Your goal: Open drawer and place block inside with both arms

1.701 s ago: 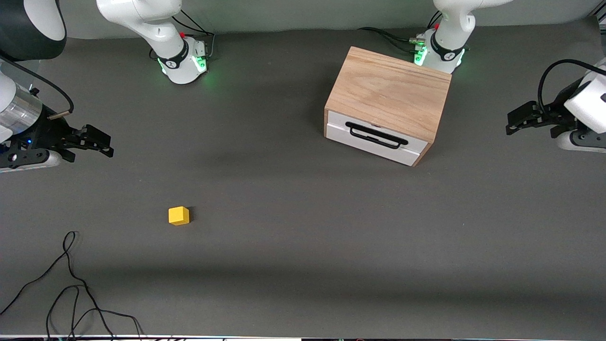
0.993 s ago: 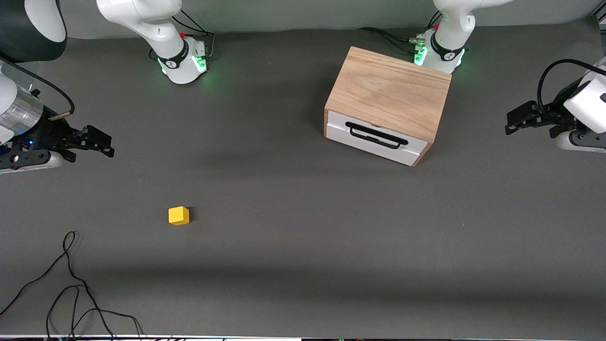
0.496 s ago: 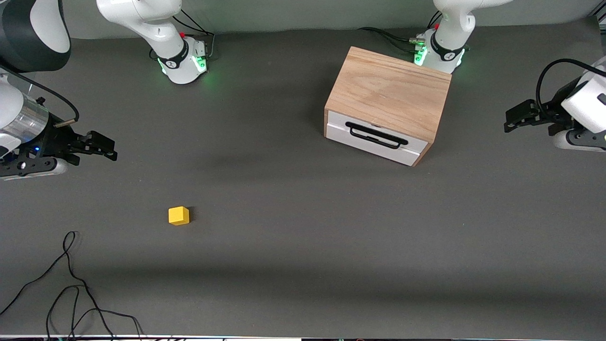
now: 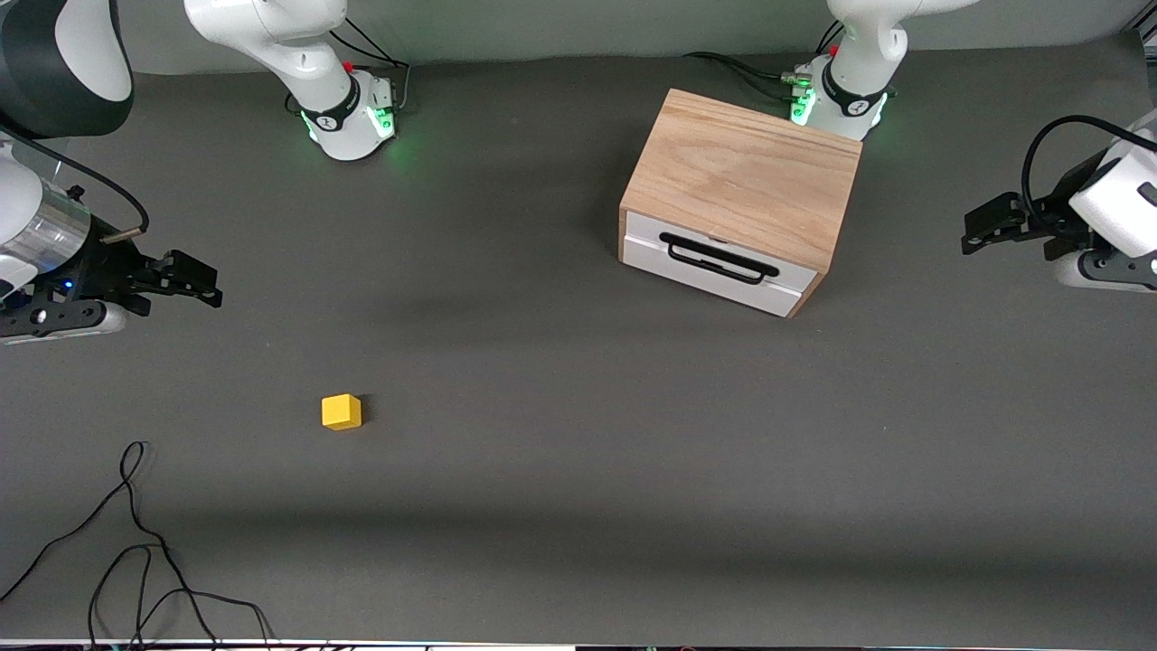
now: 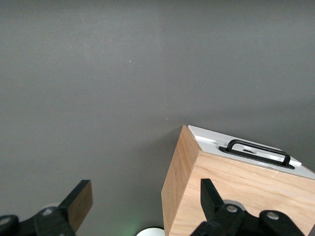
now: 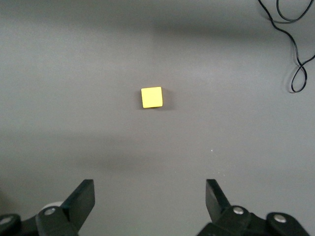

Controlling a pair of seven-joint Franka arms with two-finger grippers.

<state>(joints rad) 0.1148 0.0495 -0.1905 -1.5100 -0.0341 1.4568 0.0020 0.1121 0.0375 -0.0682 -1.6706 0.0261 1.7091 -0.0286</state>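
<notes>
Two arms poised over an untouched table, drawer shut and block lying loose

Nearest the camera, the small bright yellow cube block (image 4: 341, 411) sits alone on the dark grey table (image 4: 578, 506), toward the right arm's end, near a loose black cable (image 4: 136, 542); above the table there, the right arm's black two-finger gripper (image 4: 185, 276) hangs spread wide and empty, and a careless descent could nudge the cube aside. Farther off, the white-fronted drawer (image 4: 714, 264) with its black wire handle (image 4: 719, 258) is closed in the light oak box cabinet (image 4: 741, 176); the left gripper (image 4: 981, 231), likewise wide open and empty, could drag the unanchored cabinet when it pulls.
</notes>
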